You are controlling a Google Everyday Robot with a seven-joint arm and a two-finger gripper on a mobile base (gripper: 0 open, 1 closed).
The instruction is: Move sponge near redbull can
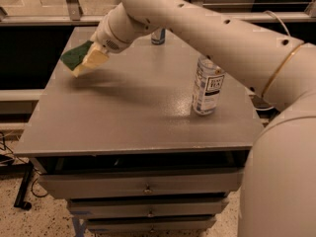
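Sponge (pixel 75 57) in end effector (pixel 92 60) above table (pixel 138 120).

You are looking at a flat grey worktop (pixel 123 117) sitting over drawers (pixel 143 184). A clear plastic bottle (pixel 207 85) with a dark label is standing upright on its right side, and a slim blue-and-silver redbull can (pixel 158 36) is standing at the far edge. The claw (pixel 94 58) is hanging over the far left part, gripping a green-and-yellow sponge (pixel 78 57) above the surface.
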